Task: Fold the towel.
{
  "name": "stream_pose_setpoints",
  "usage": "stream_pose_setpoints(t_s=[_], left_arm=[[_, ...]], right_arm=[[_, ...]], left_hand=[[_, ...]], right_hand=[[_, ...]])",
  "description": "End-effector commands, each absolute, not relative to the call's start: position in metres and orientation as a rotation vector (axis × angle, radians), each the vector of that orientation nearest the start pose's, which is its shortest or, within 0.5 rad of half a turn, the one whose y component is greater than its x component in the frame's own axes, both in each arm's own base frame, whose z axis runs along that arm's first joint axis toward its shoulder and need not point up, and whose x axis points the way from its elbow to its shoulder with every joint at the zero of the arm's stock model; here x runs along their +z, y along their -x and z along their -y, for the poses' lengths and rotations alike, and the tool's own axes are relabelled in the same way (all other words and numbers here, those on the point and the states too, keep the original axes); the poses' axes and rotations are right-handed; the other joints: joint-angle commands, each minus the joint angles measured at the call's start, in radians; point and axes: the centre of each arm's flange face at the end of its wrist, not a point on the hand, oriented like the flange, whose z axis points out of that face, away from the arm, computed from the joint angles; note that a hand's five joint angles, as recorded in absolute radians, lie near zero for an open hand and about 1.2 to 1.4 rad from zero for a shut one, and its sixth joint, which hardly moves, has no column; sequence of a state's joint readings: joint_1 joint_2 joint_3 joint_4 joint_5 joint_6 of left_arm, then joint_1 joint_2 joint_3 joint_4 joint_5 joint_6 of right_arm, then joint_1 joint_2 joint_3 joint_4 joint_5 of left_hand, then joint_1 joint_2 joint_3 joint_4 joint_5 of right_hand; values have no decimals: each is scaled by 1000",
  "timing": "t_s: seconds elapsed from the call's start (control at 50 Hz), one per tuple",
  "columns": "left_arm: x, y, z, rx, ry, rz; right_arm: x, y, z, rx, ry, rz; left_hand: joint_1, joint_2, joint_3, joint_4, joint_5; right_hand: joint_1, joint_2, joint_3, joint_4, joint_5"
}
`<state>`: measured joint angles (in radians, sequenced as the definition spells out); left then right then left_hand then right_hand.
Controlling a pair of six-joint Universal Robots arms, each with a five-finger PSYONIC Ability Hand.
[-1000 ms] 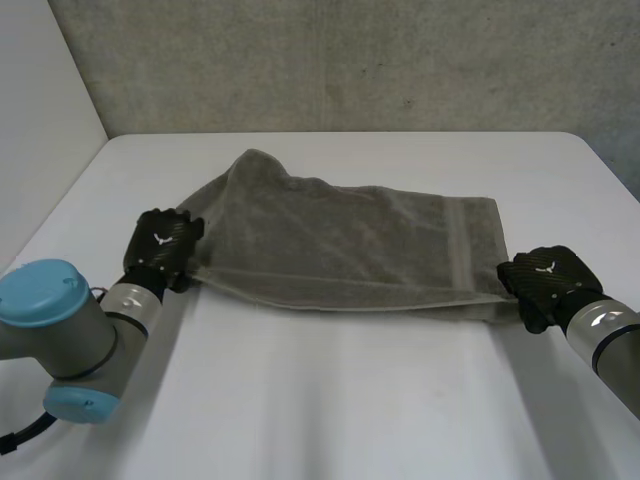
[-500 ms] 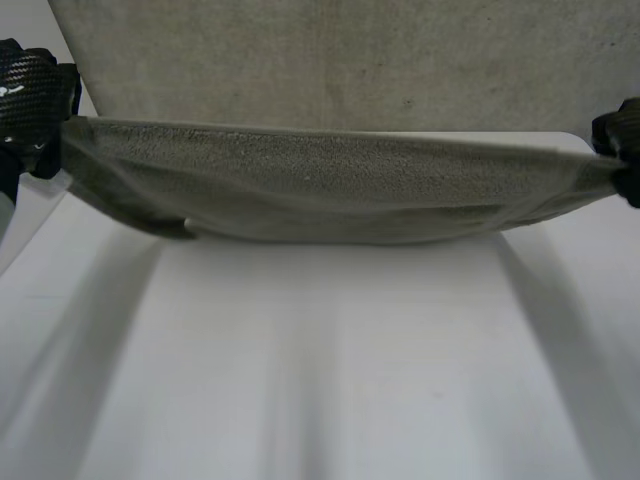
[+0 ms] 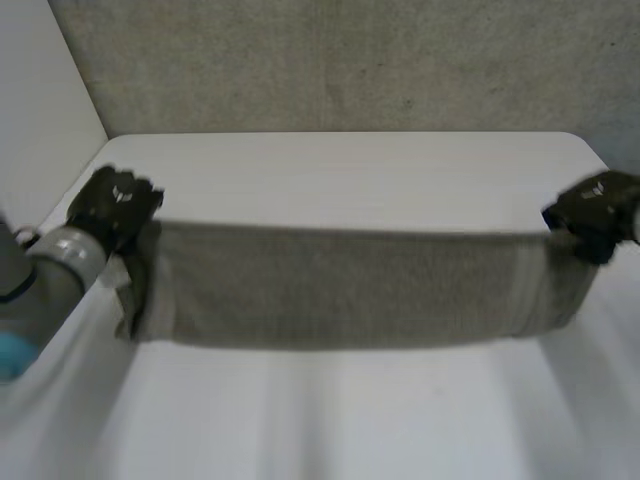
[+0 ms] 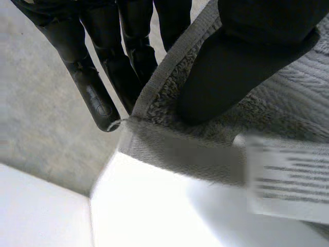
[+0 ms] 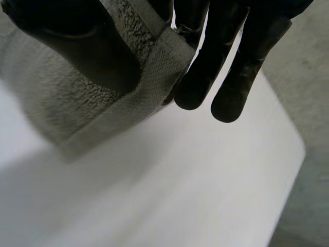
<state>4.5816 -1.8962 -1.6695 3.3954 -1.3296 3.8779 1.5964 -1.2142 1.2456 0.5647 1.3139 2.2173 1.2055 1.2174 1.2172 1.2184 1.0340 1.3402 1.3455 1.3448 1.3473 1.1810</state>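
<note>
Left hand [image 3: 115, 202] at 9 o'clock, right hand [image 3: 595, 207] at 3, each pinched a towel [image 3: 340, 285] corner; stretched taut, probably to lay flat.

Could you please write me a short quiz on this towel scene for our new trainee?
1. True or false: the towel lies flat on the table, untouched.
2. The left robot hand grips the towel at: A) its middle; B) an end corner; C) nowhere.
3. Fill in: the right robot hand pinches the towel between thumb and ____.
Key: 1 false; 2 B; 3 fingers.
</note>
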Motion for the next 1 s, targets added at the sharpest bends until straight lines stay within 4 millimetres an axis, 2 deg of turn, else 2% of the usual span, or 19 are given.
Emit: stream_pose_setpoints(t_s=[0.02,0.04,0.06,0.08,0.1,0.12,0.18,0.26,0.32,0.36,0.42,0.52,0.56,0.58,0.62,0.72,0.86,0.94,1.0], left_arm=[[276,229,391,-2167,-954,-1557],[277,229,391,-2168,-953,-1556],[321,229,402,-2263,-784,-1445],[354,227,405,-2354,-649,-1370],[354,227,405,-2355,-647,-1369],[382,226,404,-2451,-530,-1310],[415,223,398,-2616,-384,-1253],[428,220,390,-2700,-333,-1262],[416,218,390,-2680,-333,-1333],[381,213,392,-2593,-375,-1471],[362,211,392,-2545,-402,-1544],[271,203,382,-2364,-558,-1830],[247,203,376,-2323,-604,-1897],[246,203,376,-2322,-604,-1898],[202,200,364,-2262,-678,-1995],[150,195,345,-2176,-741,-2075],[120,176,318,-2000,-816,-2097],[133,155,296,-1913,-827,-2036],[147,148,280,-1907,-864,-1990]], right_arm=[[310,-203,377,-2212,1502,-2338],[345,-209,388,-2493,1394,-2188],[380,-211,394,-2742,1246,-2006],[381,-211,394,-2744,1244,-2004],[409,-211,394,-2906,1089,-1840],[434,-208,389,-3019,950,-1681],[464,-206,375,-3087,812,-1497],[452,-207,374,-2998,872,-1569],[423,-209,373,-2813,974,-1756],[407,-210,371,-2707,1020,-1852],[370,-210,368,-2497,1097,-2036],[310,-209,361,-2231,1198,-2230],[270,-209,352,-2071,1273,-2301],[270,-209,352,-2070,1273,-2301],[251,-210,347,-2007,1306,-2315],[183,-209,330,-1839,1390,-2348],[164,-204,309,-1740,1503,-2387],[180,-196,298,-1736,1562,-2393],[209,-162,292,-1701,1556,-2518]], left_hand=[[191,179,179,178,188],[191,179,179,178,188],[191,179,179,178,188],[191,179,179,178,188],[191,179,179,178,188],[191,179,179,178,188],[191,179,179,178,188],[191,179,179,178,188],[191,179,179,178,188],[191,179,179,178,188],[191,179,179,178,188],[191,179,179,178,188],[191,179,179,178,188],[191,179,179,178,188],[191,179,179,178,188],[191,179,179,178,188],[191,179,179,178,188],[191,179,179,178,188],[191,179,179,178,188]], right_hand=[[56,51,52,49,41],[56,51,52,49,41],[56,51,52,49,41],[56,51,52,49,41],[56,51,52,49,41],[56,51,52,49,41],[56,51,52,49,41],[56,51,52,49,41],[56,51,52,49,41],[56,51,52,49,41],[56,51,52,49,41],[56,51,52,49,41],[56,51,52,49,41],[56,51,52,49,41],[56,51,52,49,41],[56,51,52,49,41],[56,51,52,49,41],[56,51,52,49,41],[56,51,52,49,41]])
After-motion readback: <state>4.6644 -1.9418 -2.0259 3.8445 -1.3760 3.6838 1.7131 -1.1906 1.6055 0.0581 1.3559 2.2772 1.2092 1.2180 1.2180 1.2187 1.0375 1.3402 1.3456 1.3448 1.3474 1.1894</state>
